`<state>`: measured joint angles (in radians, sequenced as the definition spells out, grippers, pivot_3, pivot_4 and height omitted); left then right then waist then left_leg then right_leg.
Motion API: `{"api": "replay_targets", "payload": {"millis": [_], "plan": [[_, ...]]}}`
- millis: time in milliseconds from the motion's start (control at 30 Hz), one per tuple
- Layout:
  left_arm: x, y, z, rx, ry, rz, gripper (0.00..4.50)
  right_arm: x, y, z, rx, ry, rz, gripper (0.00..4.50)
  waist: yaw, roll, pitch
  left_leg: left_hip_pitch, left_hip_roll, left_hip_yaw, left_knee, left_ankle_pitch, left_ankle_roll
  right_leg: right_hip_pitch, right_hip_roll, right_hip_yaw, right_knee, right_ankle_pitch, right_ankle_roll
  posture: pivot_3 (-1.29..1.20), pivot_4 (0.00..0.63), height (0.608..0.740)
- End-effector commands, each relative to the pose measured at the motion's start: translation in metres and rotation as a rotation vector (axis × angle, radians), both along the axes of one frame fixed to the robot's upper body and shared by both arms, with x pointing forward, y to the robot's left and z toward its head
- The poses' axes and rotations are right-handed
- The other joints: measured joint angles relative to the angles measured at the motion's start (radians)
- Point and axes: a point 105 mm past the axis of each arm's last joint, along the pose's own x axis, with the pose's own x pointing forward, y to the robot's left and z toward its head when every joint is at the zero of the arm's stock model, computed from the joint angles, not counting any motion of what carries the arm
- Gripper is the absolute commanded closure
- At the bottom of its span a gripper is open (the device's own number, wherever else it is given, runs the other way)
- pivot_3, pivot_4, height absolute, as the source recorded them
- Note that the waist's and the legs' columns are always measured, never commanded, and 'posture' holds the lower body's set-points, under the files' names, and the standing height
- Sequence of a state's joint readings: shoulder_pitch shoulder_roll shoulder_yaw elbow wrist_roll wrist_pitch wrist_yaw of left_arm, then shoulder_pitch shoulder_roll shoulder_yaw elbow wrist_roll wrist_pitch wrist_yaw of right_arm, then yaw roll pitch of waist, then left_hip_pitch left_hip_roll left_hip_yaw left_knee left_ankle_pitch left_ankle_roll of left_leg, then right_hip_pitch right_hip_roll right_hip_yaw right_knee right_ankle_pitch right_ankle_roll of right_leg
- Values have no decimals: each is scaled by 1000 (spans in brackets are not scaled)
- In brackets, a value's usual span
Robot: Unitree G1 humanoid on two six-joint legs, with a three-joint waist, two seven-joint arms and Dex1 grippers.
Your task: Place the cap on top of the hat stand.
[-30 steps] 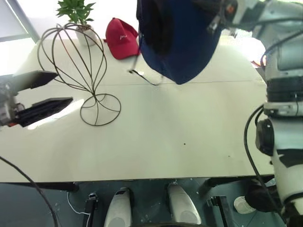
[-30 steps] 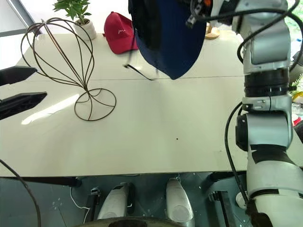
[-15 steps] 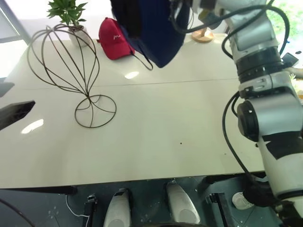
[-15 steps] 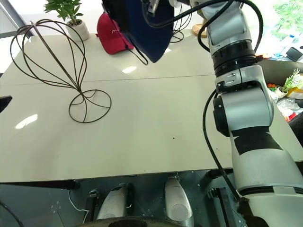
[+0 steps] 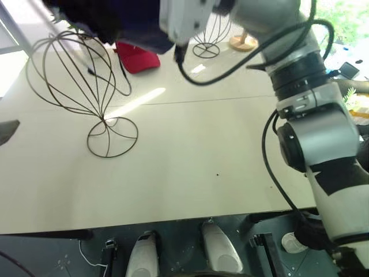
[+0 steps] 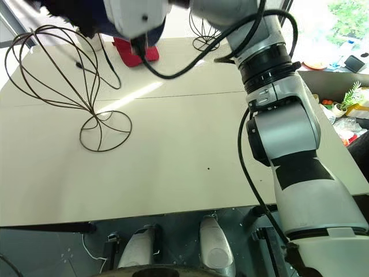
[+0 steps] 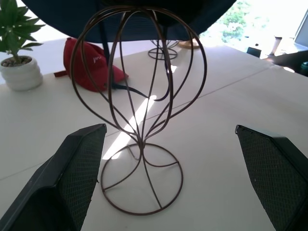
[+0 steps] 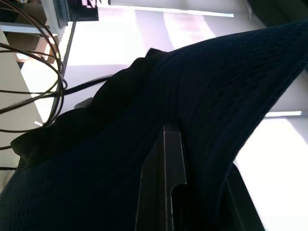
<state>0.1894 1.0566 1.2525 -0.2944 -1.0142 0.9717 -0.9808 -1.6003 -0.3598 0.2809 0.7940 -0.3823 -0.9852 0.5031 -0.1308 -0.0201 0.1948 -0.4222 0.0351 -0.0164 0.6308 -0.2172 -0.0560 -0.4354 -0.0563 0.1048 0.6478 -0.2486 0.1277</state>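
A pale tabletop (image 5: 190,150) in a bright, sunlit room carries the hat stand (image 5: 75,81) — take this wire frame as your landmark. The cap (image 7: 130,19) hangs behind the hat stand's crown, not yet over it, its chin cord (image 6: 106,63) trailing down beside the wires. Your right gripper (image 8: 166,192) has its fingers pressed together on the cap's fabric. Your left gripper (image 7: 178,183) faces the hat stand from the near side, fingers (image 7: 72,168) spread wide and holding nothing.

Behind the hat stand lie a red baseball cap (image 7: 89,60) and a potted plant (image 7: 17,57).

To do this step well, centre the hollow of the crown over the top of the hat stand before lowering — judge this from the left wrist view. Release only once the brim appears to sit level all round.
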Motion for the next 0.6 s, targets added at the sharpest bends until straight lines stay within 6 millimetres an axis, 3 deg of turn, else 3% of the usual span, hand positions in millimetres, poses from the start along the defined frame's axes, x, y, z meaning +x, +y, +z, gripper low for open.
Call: {"api": "replay_targets", "payload": {"millis": [33, 433, 600], "plan": [[-11, 9, 14, 40, -56, 41, 0, -9, 3, -4, 9, -74, 64, 4419, 0, -1, 0, 0, 0, 0, 0, 0, 0, 0, 0, 0, 0, 0, 0, 0, 150, 740], [-68, 40, 9, 67, 40, 177, 0, -2, 14, -85, -162, -191, 123, 4419, -3, -3, -1, 1, 0, 0, -2, 1, -1, -1, 0, 0, 1, -3, -5, 0, 150, 740], [-77, 39, 11, 77, 51, 189, 0, 1, 15, -108, -196, -192, 139, 4419, -3, -4, -2, 3, 0, -1, -2, 1, -1, 0, 0, 0, 2, -4, -7, 0, 150, 740]]}}
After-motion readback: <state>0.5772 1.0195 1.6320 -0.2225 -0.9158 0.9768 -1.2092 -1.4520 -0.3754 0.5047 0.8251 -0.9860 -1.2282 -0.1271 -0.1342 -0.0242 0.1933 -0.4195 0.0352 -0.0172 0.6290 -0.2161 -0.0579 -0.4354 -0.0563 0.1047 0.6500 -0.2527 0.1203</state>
